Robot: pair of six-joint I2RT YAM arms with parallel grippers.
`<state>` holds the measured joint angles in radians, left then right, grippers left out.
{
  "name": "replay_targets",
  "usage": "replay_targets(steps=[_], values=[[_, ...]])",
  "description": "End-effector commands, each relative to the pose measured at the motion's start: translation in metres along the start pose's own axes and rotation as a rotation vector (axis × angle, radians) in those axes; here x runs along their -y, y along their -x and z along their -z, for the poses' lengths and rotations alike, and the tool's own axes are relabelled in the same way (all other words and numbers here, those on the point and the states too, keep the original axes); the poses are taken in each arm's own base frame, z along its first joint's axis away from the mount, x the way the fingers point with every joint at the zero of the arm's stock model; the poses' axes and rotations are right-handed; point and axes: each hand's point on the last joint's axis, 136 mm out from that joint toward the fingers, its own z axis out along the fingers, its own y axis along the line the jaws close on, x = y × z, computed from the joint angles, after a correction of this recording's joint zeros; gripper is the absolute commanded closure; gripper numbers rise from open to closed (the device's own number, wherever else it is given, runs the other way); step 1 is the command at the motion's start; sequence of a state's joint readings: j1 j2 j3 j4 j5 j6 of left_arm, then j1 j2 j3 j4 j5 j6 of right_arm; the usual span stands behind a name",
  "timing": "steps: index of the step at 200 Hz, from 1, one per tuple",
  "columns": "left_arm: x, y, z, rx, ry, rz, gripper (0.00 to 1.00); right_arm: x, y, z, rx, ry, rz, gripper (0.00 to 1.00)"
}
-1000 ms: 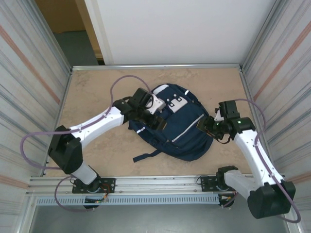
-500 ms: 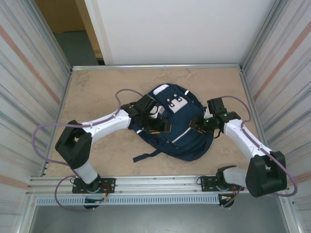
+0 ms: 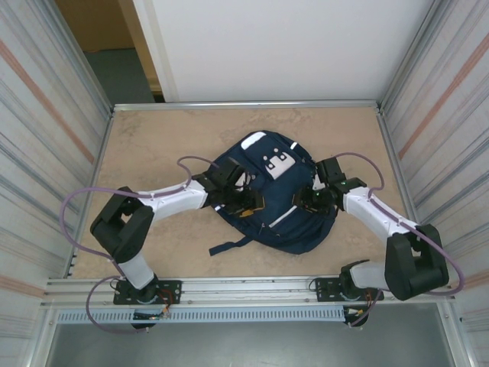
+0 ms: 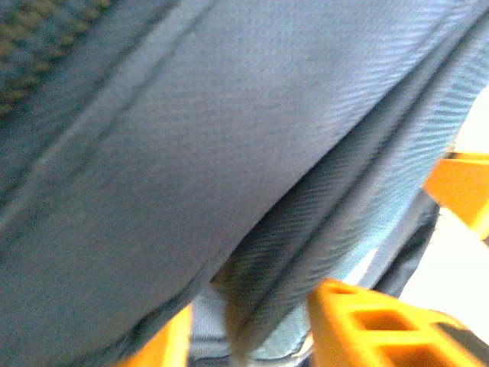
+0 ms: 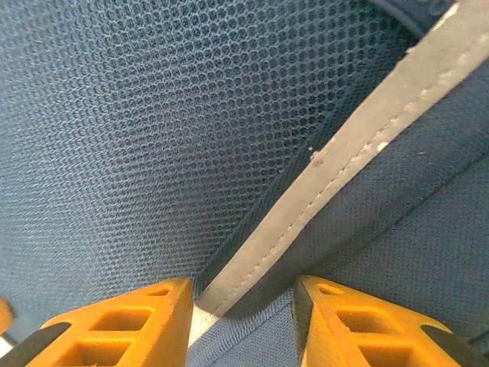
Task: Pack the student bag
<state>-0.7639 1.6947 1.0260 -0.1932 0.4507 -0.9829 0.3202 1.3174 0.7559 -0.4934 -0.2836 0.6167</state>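
1. Student bag (image 3: 283,206): the navy backpack lies flat in the middle of the desk (image 3: 153,145), its white dotted patch (image 3: 276,163) toward the far edge and a dark strap (image 3: 229,246) trailing toward the arm bases.
2. No loose items to pack show on the desk, so I judge the step in hand to be getting the bag open, with both arms reaching onto its upper face.
3. Left fingers (image 4: 367,329): they stand on either side of a raised fold of navy fabric on the bag's left half. The fold fills most of the gap, but I cannot tell whether it is truly clamped.
4. Right fingers (image 5: 122,321): they stand apart, pressed close to the bag's right half, straddling the end of a grey reflective stripe (image 5: 344,176) beside a mesh panel (image 5: 153,138). Nothing is pinched.
5. To do this well, each side should grip a seam edge or zip tab, not a slack fold, since loose cloth is likely to slip or simply stretch.
6. One side should anchor the bag while the other pulls. Otherwise the whole bag may slide across the desk.
7. Pull along the seam line, low and slow, with the left arm (image 3: 172,200) and right arm (image 3: 367,210) kept from crossing.
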Motion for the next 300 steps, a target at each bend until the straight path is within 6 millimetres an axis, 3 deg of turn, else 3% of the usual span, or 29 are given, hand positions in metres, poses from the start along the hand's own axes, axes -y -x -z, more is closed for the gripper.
replay_targets(steps=[1,15,48,88,103,120,148,175,200,215,264,287,300], values=[[0.014,0.013,0.001,0.083,-0.108,0.055,0.86,-0.012,0.004,-0.013,0.015,0.048,0.063,0.63],[0.012,0.016,0.011,0.13,-0.111,0.061,1.0,-0.018,0.012,-0.017,0.037,0.067,0.1,0.64],[0.016,0.004,0.034,0.147,-0.122,0.079,1.0,-0.047,0.04,-0.022,0.085,0.153,0.229,0.65],[0.003,-0.007,0.048,0.228,-0.149,0.247,1.0,-0.087,0.085,-0.039,0.122,0.231,0.315,0.66],[-0.004,-0.005,0.054,0.259,-0.119,0.263,1.0,-0.103,0.094,-0.033,0.132,0.185,0.333,0.63],[-0.016,-0.002,0.061,0.288,-0.07,0.335,1.0,-0.119,0.095,-0.01,0.177,0.157,0.363,0.57],[-0.033,0.002,0.072,0.34,-0.001,0.477,1.0,-0.11,0.07,0.019,0.229,0.111,0.377,0.52],[-0.028,0.005,0.083,0.373,-0.027,0.498,1.0,-0.096,0.0,0.032,0.18,0.105,0.458,0.53],[-0.015,0.003,0.085,0.344,-0.084,0.507,1.0,-0.11,-0.064,0.038,0.176,0.199,0.474,0.55],[-0.01,-0.002,0.083,0.308,-0.106,0.543,1.0,-0.12,-0.089,0.038,0.184,0.238,0.472,0.57],[0.015,-0.005,0.087,0.274,-0.185,0.548,1.0,-0.137,-0.101,0.02,0.243,0.192,0.474,0.57],[0.022,-0.005,0.091,0.275,-0.197,0.529,1.0,-0.133,-0.098,0.007,0.249,0.134,0.453,0.57],[0.02,-0.007,0.089,0.271,-0.191,0.534,1.0,-0.137,-0.099,0.002,0.237,0.136,0.446,0.62]])
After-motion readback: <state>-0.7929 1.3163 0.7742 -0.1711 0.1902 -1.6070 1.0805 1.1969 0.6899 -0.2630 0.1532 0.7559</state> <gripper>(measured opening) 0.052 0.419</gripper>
